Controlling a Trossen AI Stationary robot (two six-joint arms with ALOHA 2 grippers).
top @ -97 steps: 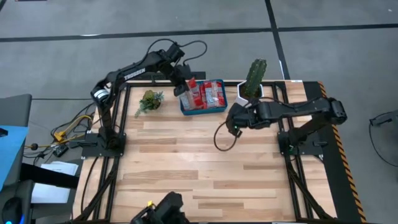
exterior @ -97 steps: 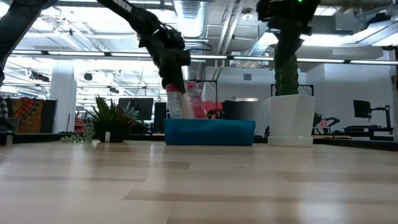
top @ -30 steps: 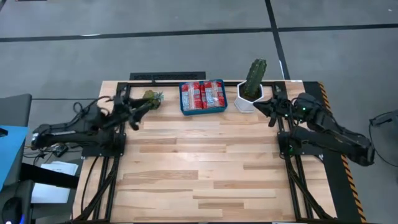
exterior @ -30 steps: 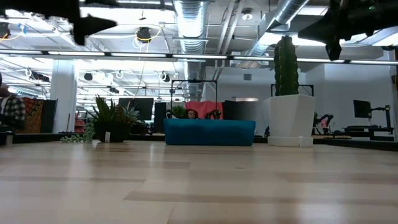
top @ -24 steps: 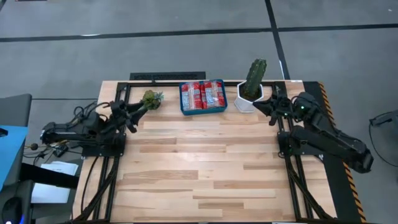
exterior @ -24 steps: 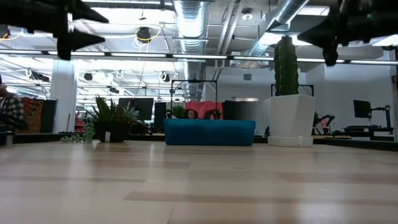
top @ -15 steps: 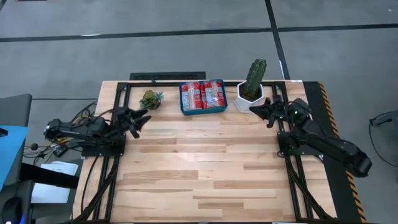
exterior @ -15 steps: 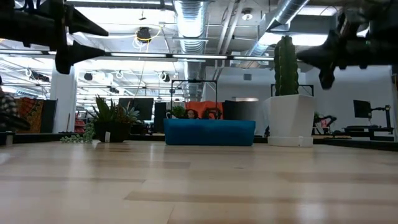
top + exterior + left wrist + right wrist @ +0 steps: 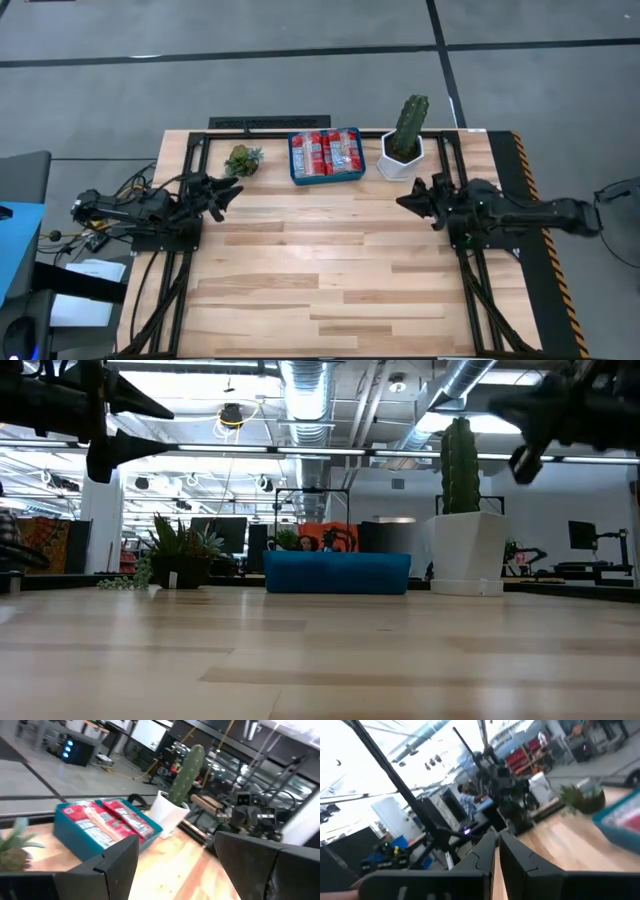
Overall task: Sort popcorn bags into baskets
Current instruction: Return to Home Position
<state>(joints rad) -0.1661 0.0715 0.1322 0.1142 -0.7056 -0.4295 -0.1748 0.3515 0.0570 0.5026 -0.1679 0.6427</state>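
Several red popcorn bags (image 9: 325, 152) lie flat side by side in the blue basket (image 9: 295, 170), which stands at the table's far edge. The left wrist view shows the bags (image 9: 107, 820) inside the basket (image 9: 82, 842). My left gripper (image 9: 228, 190) hovers open over the table's left side, holding nothing, its fingers pointing toward the basket (image 9: 175, 865). My right gripper (image 9: 405, 198) hovers shut over the right side, near the cactus pot, with nothing between its fingers (image 9: 497, 851).
A cactus in a white pot (image 9: 404, 140) stands right of the basket, and a small green plant (image 9: 241, 160) stands left of it. Bare wooden tabletop (image 9: 330, 260) stretches from the basket to the near edge. Black frame rails (image 9: 185, 290) run along both sides.
My left gripper has drawn back from the small green plant toward the table's near edge, and opened. My right gripper has gone from beside the cactus pot toward the near edge as its arm swung level, staying shut. The bags and the basket have not moved.
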